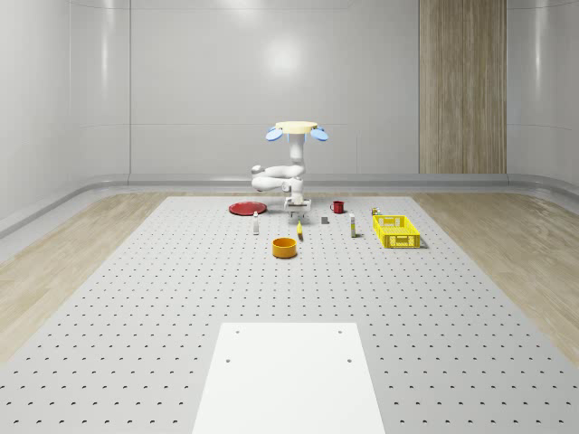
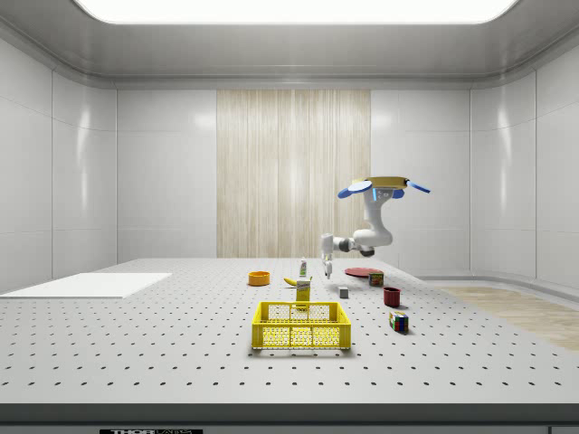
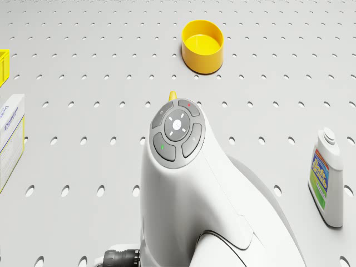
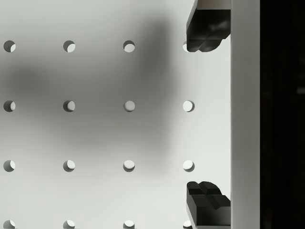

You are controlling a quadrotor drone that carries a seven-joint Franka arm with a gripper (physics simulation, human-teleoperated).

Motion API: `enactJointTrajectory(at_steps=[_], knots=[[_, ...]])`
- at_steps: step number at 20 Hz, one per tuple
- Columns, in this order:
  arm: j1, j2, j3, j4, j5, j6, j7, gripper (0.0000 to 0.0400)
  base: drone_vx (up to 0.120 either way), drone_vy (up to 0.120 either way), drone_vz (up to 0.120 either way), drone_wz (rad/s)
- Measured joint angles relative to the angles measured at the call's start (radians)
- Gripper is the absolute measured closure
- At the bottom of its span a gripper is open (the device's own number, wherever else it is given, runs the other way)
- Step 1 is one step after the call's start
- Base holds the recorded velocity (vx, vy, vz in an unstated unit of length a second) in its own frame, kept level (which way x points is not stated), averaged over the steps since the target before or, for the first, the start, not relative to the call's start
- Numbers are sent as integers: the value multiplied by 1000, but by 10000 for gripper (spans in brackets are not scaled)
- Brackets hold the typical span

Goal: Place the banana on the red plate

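- Gripper [image 4: 208, 114] spread wide, nothing between its fingers [image 4: 206, 31], just bare pegboard table [image 4: 95, 138] beneath
- Banana [image 1: 299, 232] lies on the table just beyond the gripper, toward the yellow bowl [image 3: 202, 45]; only its tip [image 3: 173, 95] peeks past the arm in the drone view, so I can't call its long axis
- Drone [image 1: 297, 129] hovers above, red plate [image 1: 246, 208] behind it

- The table [image 1: 136, 298] is grey, with rows of holes.
- A white sheet [image 1: 289, 375] lies on its near end.
- On it: red plate [image 1: 246, 209], orange bowl [image 1: 285, 247], yellow basket [image 1: 396, 231], dark red cup [image 1: 337, 207].
- A white bottle [image 3: 326, 177] and a carton [image 3: 10, 136], possibly a juice box.
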Motion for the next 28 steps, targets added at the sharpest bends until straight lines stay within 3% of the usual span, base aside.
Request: enactJointTrajectory(at_steps=[21,28], knots=[[-12,-50,9,2,21,46,10,0,120,6,0,0],[-15,-63,11,3,27,59,12,0,120,0,-74,0]])
